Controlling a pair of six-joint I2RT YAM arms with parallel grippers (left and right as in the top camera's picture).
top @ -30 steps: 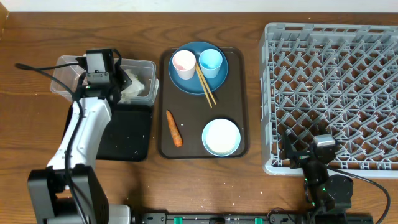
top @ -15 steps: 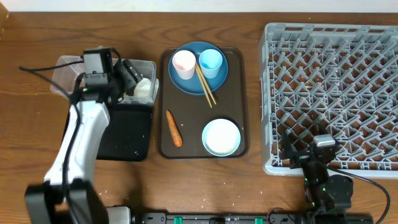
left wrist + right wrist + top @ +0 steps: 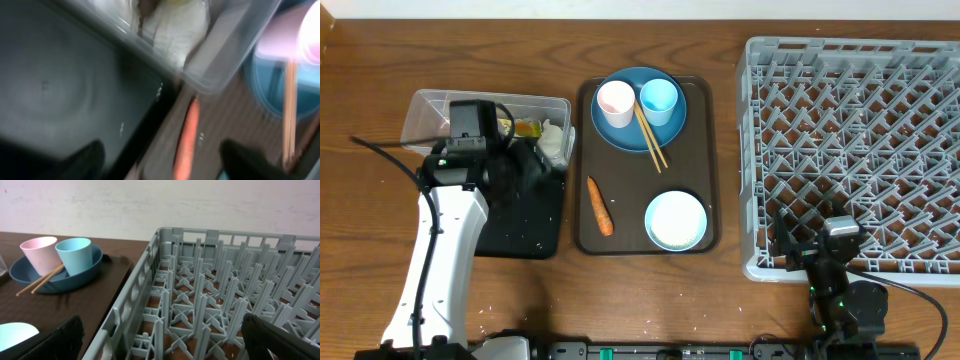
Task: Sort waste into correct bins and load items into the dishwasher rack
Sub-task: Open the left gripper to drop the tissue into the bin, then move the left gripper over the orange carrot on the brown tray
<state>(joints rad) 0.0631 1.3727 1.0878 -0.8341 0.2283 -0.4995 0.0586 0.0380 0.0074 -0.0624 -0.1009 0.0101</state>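
Overhead: left of the brown tray (image 3: 712, 150), the left gripper (image 3: 523, 167) is seen above the black tray (image 3: 520, 235). The carrot (image 3: 599, 205) lies inside the brown tray by its left rim, just right of the fingers. If the reach is made too low, that rim could be struck and the pink cup (image 3: 615, 101) upset.

Left wrist: the jaws are seen apart, with nothing held. The carrot appears ahead, between the fingers, on the brown tray. Since it is round, it could be rolled aside by an off-centre closing.

Right wrist: the right gripper (image 3: 162, 335) is spread wide and empty, right of the brown tray at the rack (image 3: 215, 235). The carrot is not shown.
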